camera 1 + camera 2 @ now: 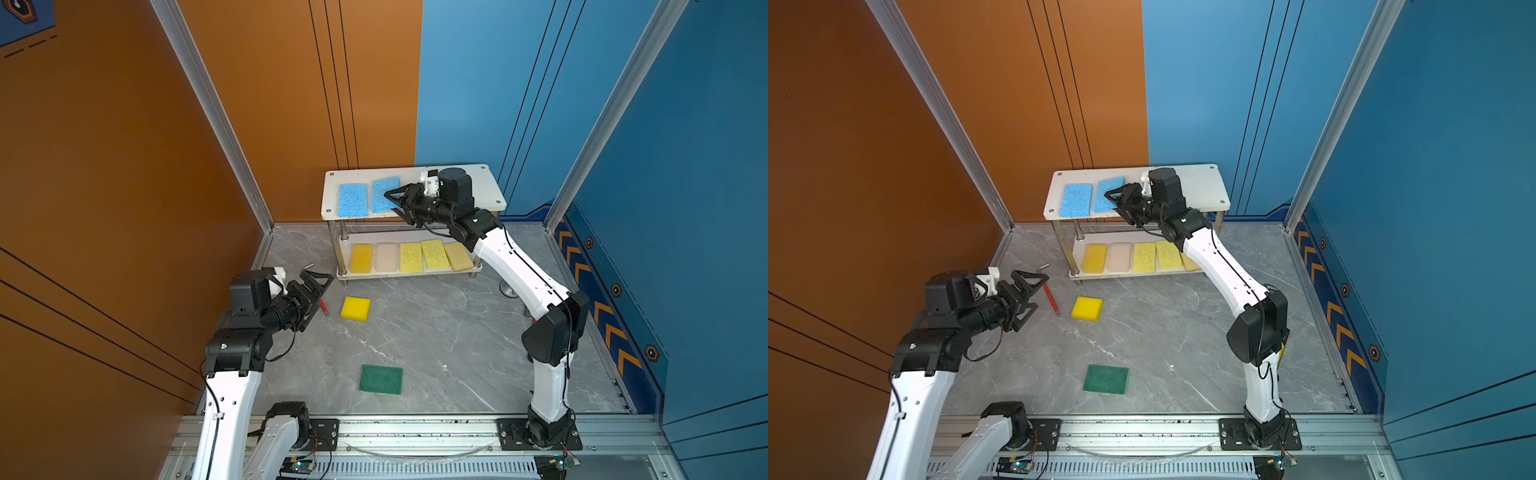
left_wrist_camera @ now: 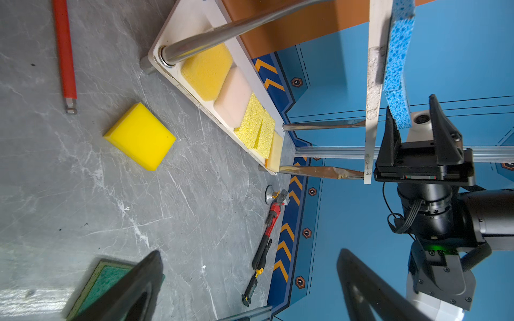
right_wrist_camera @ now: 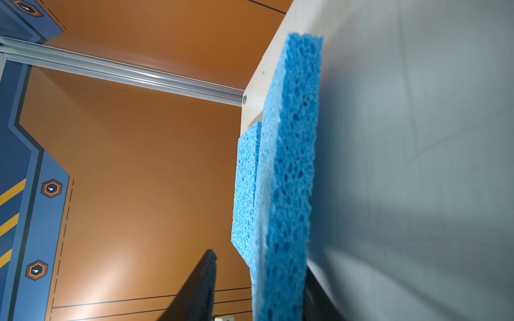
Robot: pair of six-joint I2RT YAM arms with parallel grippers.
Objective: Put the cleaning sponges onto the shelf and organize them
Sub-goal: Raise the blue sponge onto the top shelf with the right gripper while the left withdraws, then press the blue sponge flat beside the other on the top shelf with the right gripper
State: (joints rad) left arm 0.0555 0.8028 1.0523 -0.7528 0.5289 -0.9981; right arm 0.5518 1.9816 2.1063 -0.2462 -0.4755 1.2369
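Observation:
The shelf (image 1: 478, 187) stands at the back, and two blue sponges (image 1: 352, 200) (image 1: 382, 193) lie on its top board. My right gripper (image 1: 392, 202) is open around the front end of the right-hand blue sponge (image 3: 289, 166). One finger lies against it and the other stands off with a gap. The lower board holds a bright yellow (image 1: 361, 258), a cream-pink (image 1: 386, 257), two pale yellow (image 1: 410, 257) (image 1: 435, 253) and a tan sponge (image 1: 458, 256). A bright yellow sponge (image 1: 355, 308) and a dark green one (image 1: 381, 379) lie on the floor. My left gripper (image 1: 322, 291) hangs open and empty, left of the yellow one.
A red-handled hex key (image 1: 323, 307) lies under my left gripper's fingers, beside the shelf's left post. In the left wrist view a red pipe wrench (image 2: 274, 214) and a black caliper (image 2: 253, 283) lie by the right wall. Orange and blue walls close in the floor.

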